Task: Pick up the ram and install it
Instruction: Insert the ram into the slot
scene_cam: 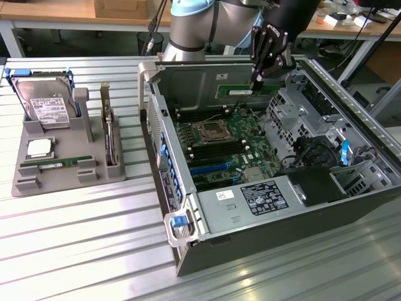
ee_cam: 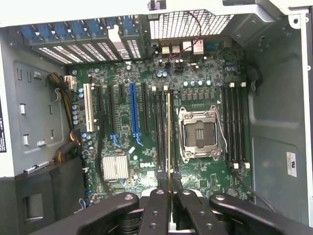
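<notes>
My gripper [scene_cam: 259, 80] hangs over the open computer case [scene_cam: 188, 216], shut on the ram [scene_cam: 243, 90]. The ram is a long green stick, held level above the back of the motherboard [scene_cam: 216, 153]. In the wrist view the ram [ee_cam: 169, 137] shows edge-on as a thin line between my fingers [ee_cam: 157, 203]. It lines up over the black memory slots [ee_cam: 161, 127] beside the empty processor socket [ee_cam: 201, 133]. It hangs above the slots and is apart from them.
A grey tray [scene_cam: 56, 179] at the exterior view's left holds a hard drive [scene_cam: 44, 103], a silver processor chip [scene_cam: 39, 148] and another green stick [scene_cam: 49, 164]. Case walls, a drive cage [scene_cam: 294, 106] and cables [scene_cam: 307, 150] surround the board.
</notes>
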Controlling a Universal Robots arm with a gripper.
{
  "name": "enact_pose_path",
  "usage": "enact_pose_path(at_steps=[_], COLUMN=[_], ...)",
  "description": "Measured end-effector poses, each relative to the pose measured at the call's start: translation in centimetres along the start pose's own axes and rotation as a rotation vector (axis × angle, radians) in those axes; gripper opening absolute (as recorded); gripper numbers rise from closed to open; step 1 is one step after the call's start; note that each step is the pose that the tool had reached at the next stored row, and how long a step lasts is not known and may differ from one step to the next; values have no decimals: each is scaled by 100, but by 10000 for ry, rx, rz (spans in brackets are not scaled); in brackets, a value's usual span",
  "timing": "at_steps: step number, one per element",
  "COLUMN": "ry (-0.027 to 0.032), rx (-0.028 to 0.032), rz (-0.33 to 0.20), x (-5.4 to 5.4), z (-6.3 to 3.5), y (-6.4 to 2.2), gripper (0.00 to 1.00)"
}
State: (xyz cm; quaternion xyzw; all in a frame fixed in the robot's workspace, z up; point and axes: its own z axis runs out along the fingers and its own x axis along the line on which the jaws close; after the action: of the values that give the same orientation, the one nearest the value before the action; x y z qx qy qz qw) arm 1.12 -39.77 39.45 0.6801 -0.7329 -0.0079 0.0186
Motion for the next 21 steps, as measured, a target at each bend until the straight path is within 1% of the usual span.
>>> enact_pose_path(at_steps=[17, 21], ry=[0, 0], rx=[0, 0], rz=[-5, -6], x=[-6, -9], z=[90, 123], y=[-65, -98], gripper=[13, 13])
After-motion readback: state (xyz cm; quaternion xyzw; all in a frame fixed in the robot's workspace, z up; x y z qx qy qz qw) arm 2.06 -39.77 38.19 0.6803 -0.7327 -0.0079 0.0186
